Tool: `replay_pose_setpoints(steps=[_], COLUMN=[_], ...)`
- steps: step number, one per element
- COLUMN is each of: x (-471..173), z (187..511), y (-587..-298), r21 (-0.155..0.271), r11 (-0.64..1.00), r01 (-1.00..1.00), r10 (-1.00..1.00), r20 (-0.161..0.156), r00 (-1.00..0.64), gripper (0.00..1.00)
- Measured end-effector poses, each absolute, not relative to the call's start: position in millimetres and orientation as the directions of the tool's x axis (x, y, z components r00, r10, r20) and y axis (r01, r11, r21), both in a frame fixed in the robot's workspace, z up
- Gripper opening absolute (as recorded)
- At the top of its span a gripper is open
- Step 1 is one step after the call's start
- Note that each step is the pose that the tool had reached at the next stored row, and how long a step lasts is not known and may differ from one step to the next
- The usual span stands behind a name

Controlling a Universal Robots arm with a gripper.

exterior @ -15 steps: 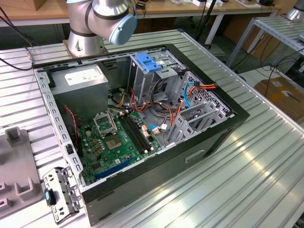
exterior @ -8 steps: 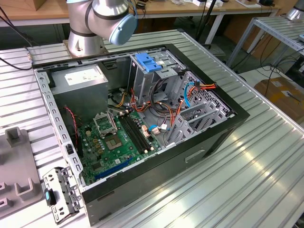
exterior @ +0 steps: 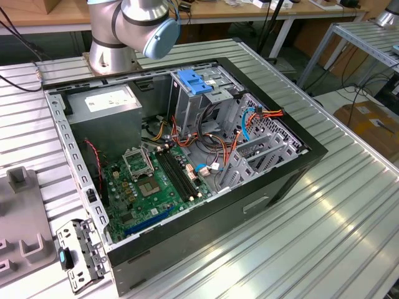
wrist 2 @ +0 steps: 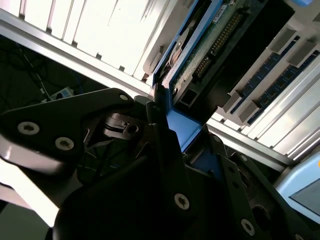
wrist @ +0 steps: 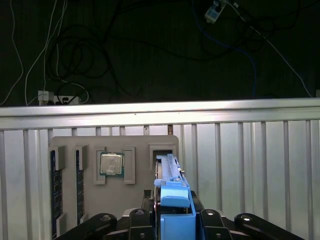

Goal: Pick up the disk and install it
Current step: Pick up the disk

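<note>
Single items throughout, apart from a pair of memory sticks.

Exterior view: one robot arm [exterior: 134,25] at the top, toward the exterior view's left; one open computer case [exterior: 206,233] mid-frame, with one motherboard [exterior: 156,187], one power-supply box [exterior: 106,103] and one blue latch [exterior: 193,82] inside it; one metal bracket [exterior: 78,252] low on the exterior view's left. First wrist view: one grey tray [wrist: 140,145] carrying one processor chip [wrist: 111,164] and two memory sticks [wrist: 53,186]; one disk [wrist: 172,190]; one gripper [wrist: 174,217].

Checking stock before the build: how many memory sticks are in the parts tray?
2 sticks, both on edge in the tray: one at its outer edge, the other between that and the processor. The gripper, shut on the disk, may hide more.
</note>
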State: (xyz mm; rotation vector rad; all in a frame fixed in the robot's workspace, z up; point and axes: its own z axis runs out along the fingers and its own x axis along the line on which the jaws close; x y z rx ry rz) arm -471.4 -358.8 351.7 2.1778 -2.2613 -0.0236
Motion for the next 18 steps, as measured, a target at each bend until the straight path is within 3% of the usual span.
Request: replay_pose_setpoints(steps=[18], x=[-471.4], z=[359.5], y=[-358.8], r21=[0.012], r11=[0.038], r01=[-0.999], r10=[-0.999], r20=[-0.009], r00=[-0.038], gripper=[0.37])
